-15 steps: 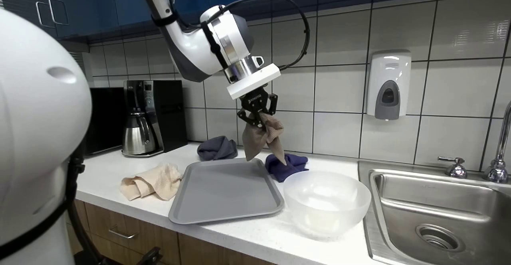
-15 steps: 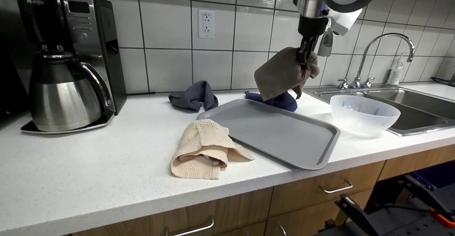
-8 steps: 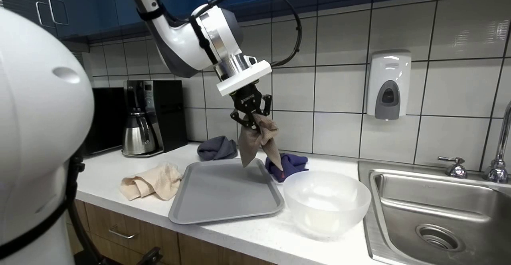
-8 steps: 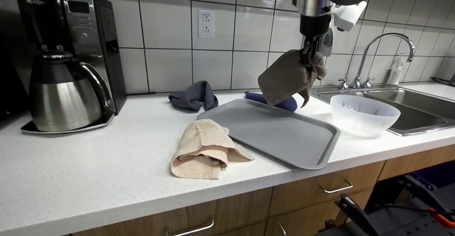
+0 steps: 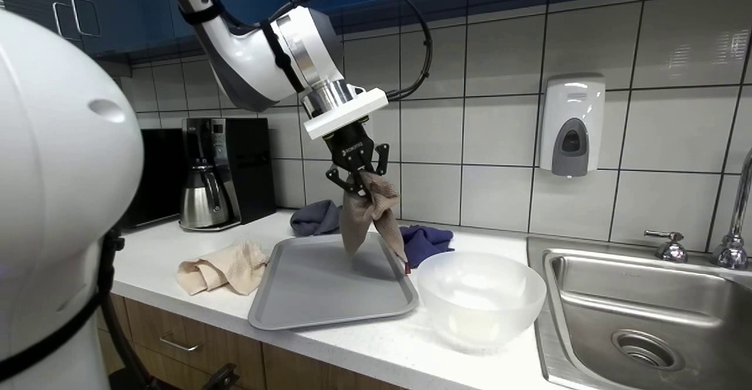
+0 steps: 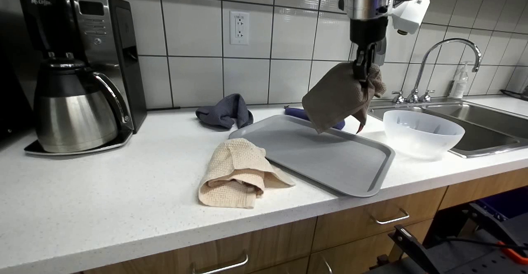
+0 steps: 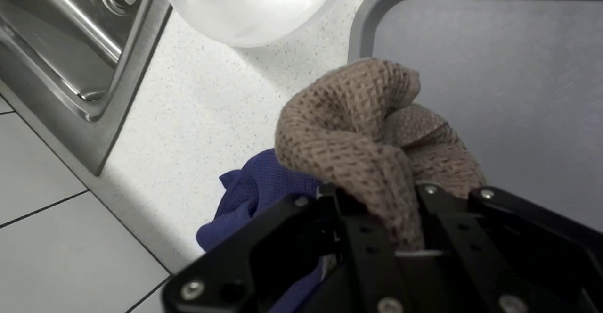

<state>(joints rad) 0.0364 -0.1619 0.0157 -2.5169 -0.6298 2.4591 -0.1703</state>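
Observation:
My gripper (image 5: pixel 357 188) is shut on a brown waffle-weave cloth (image 5: pixel 370 217), which hangs down in folds above the far right part of a grey tray (image 5: pixel 332 287). In an exterior view the gripper (image 6: pixel 361 76) and cloth (image 6: pixel 332 96) are above the tray's (image 6: pixel 321 152) back edge. In the wrist view the brown cloth (image 7: pixel 344 115) is pinched between the fingers (image 7: pixel 377 197). A purple cloth (image 7: pixel 264 181) lies beside the tray, partly hidden by the gripper. A dark grey-blue cloth (image 6: pixel 225 112) and a beige cloth (image 6: pixel 237 175) lie on the counter beside the tray.
A translucent white bowl (image 5: pixel 479 296) stands between tray and sink (image 5: pixel 543 325). A coffee maker (image 6: pixel 74 100) stands at the other end. A tiled wall (image 5: pixel 499 193) with a soap dispenser (image 5: pixel 571 125) runs behind. Blue cabinets (image 5: pixel 135 8) hang above. A faucet (image 6: pixel 453 41) rises behind the sink.
The gripper has moved with the brown cloth, to the left and slightly down in an exterior view. More of the purple cloth shows there. The other cloths, tray and bowl have not moved.

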